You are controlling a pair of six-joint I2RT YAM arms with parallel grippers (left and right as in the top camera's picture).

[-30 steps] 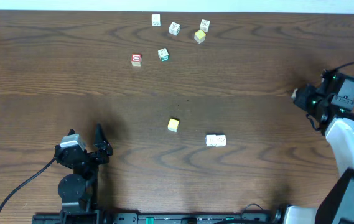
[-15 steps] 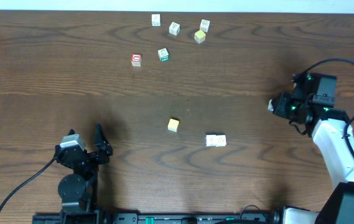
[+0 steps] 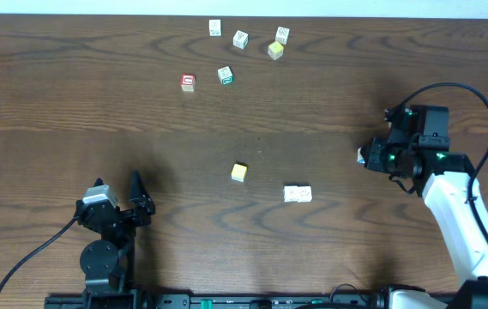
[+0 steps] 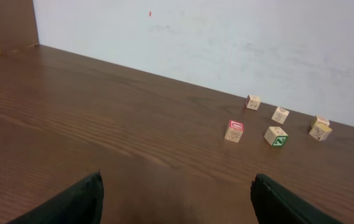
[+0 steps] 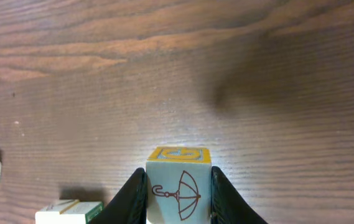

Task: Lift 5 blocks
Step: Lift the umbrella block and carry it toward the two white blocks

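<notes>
Pinches an umbrella-marked block [image 5: 178, 186] in the right jaws, above the table [image 5: 257, 50]. Holds left jaws spread, empty. Shows paired whitish blocks [image 3: 298, 194] leftward, nearer the right arm.

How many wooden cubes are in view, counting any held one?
10. Six cubes lie near the far edge, one yellow cube sits mid-table, two touching cubes lie beside it, and one is in the right hand. None seems hidden.

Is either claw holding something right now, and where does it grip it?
The right gripper pinches an umbrella-picture block by two opposite sides. The left gripper is open and empty.
</notes>
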